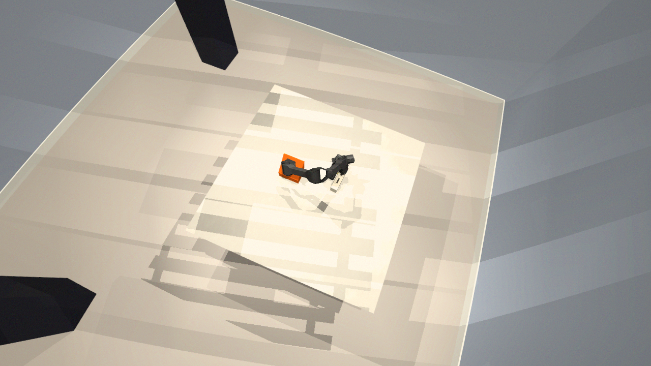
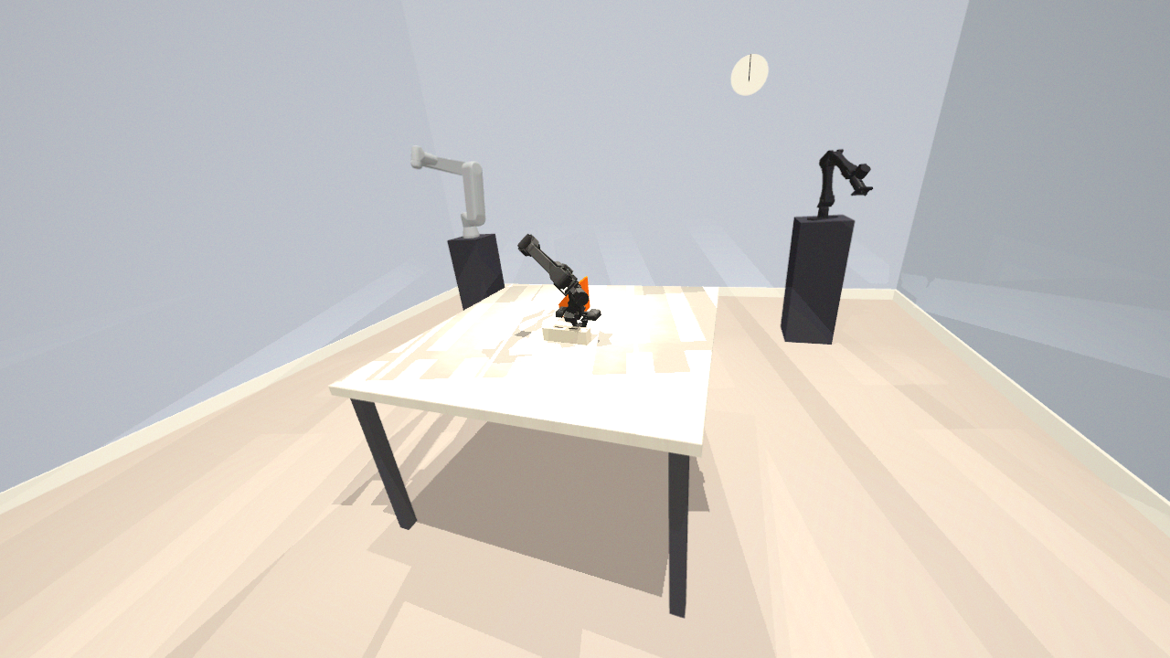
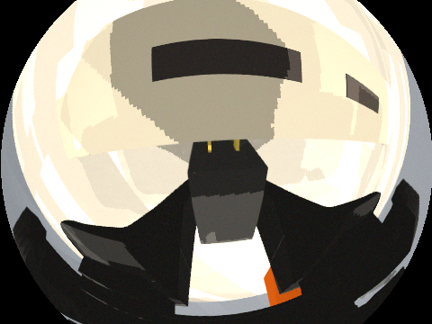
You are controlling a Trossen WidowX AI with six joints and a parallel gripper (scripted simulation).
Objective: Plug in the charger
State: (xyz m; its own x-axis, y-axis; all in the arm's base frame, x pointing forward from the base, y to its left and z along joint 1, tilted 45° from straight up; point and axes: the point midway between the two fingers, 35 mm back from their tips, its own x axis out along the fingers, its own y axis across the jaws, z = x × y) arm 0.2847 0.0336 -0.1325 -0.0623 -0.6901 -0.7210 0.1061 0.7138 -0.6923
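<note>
My gripper [image 3: 221, 182] [image 2: 577, 322] is shut on the black charger [image 3: 228, 158], which sits between its fingers in the wrist view. Two gold prongs [image 3: 209, 147] show short at the charger's far face; their tips are cut off from sight at the strip's near edge. The cream power strip [image 3: 189, 110] [image 2: 564, 335] [image 1: 334, 187] lies just beyond the charger. It shows a wide dark recess [image 3: 220, 58] and a smaller dark mark [image 3: 363, 94] to the right. I cannot tell whether the prongs are in an outlet, or which one.
My arm [image 1: 298, 170] [image 2: 549, 263] stands on an orange base [image 1: 296, 178] at the middle of the cream table [image 1: 295, 241] [image 2: 523, 413]. Beyond the table stand a white arm [image 2: 474, 192] and a black arm [image 2: 826, 180] on dark pedestals.
</note>
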